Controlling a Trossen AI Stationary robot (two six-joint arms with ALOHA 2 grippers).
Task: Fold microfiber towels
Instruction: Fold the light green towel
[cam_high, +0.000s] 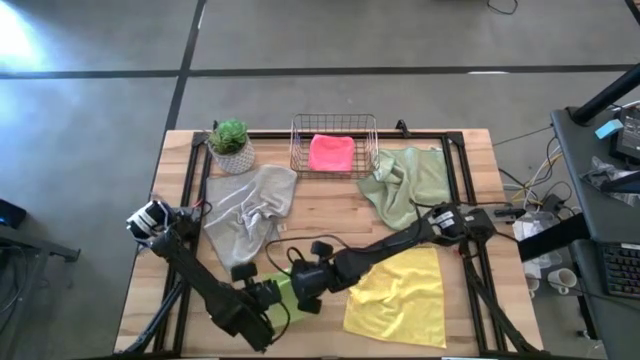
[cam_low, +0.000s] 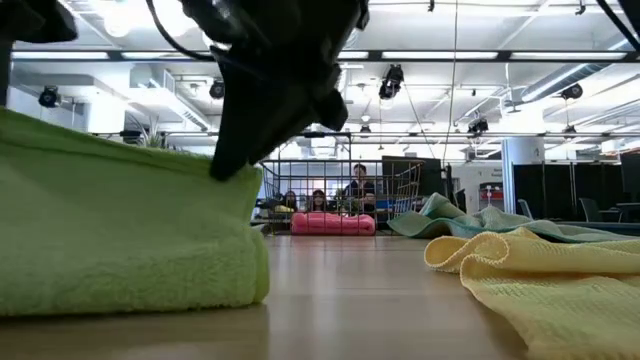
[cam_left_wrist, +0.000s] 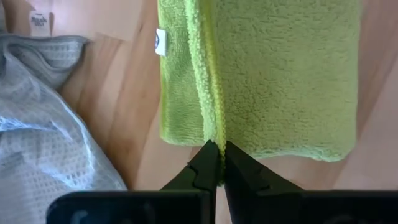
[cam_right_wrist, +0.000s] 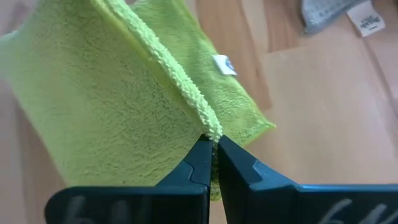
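Both sets of jaws pinched the hemmed edge of the lime green towel (cam_left_wrist: 280, 81), left gripper (cam_left_wrist: 216, 163) and right gripper (cam_right_wrist: 211, 154) close together near the table's (cam_high: 330, 215) front. Matching edges before release would likely keep the fold square.

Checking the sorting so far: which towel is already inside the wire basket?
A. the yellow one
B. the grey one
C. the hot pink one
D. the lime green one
C: the hot pink towel lies inside the wire basket at the table's far edge; the others lie outside it.
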